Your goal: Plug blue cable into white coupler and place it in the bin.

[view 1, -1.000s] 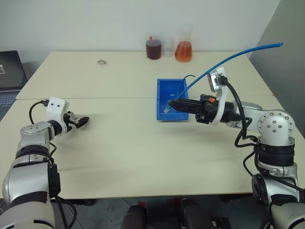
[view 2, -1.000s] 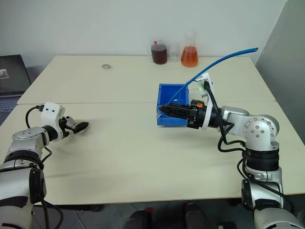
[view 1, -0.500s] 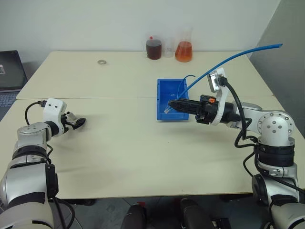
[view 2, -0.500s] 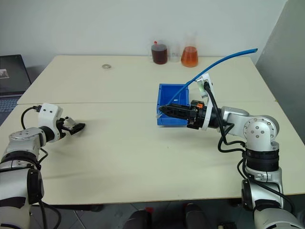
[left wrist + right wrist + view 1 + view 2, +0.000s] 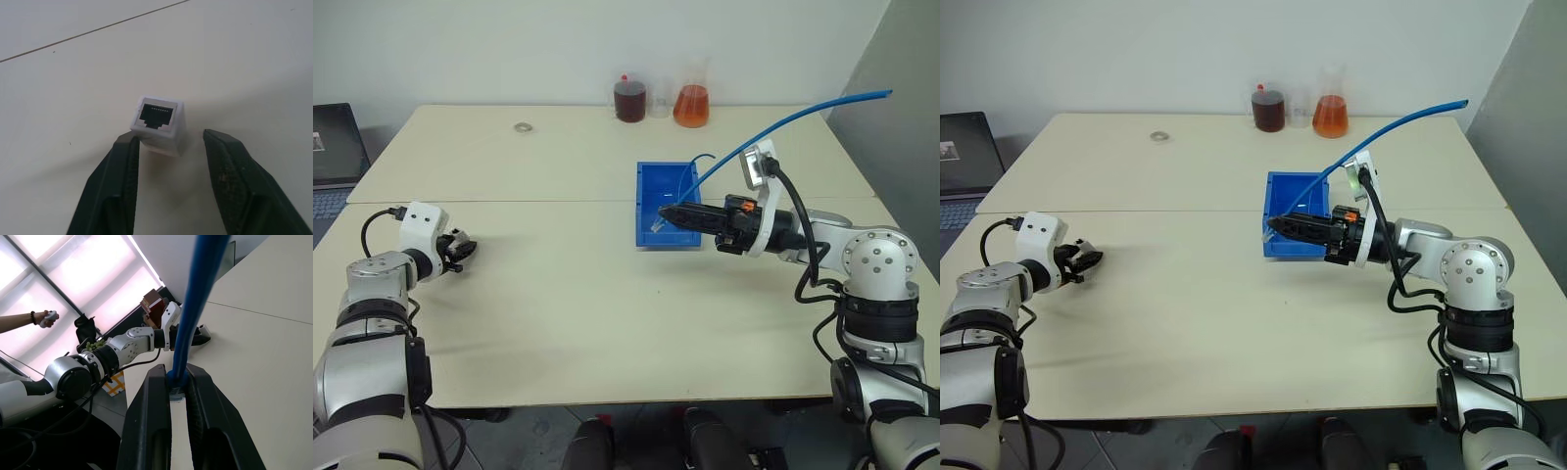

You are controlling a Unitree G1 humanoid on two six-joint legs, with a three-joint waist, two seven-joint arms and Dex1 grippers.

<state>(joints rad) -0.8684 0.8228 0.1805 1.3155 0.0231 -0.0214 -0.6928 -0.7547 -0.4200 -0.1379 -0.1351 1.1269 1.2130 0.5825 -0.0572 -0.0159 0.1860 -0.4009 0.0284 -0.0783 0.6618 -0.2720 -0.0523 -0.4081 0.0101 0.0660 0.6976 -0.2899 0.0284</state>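
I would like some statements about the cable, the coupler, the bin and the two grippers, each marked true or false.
1. The right gripper grips the blue cable. True.
2. The white coupler lies inside the bin. False: it lies on the table, between the left gripper's fingers.
3. The cable is plugged into the coupler. False: they are far apart.
4. One flask stands beyond the bin. True.

Flask (image 5: 691,104), jar (image 5: 628,100), laptop (image 5: 333,147)

Coupler (image 5: 159,126) far left of bin (image 5: 651,204)
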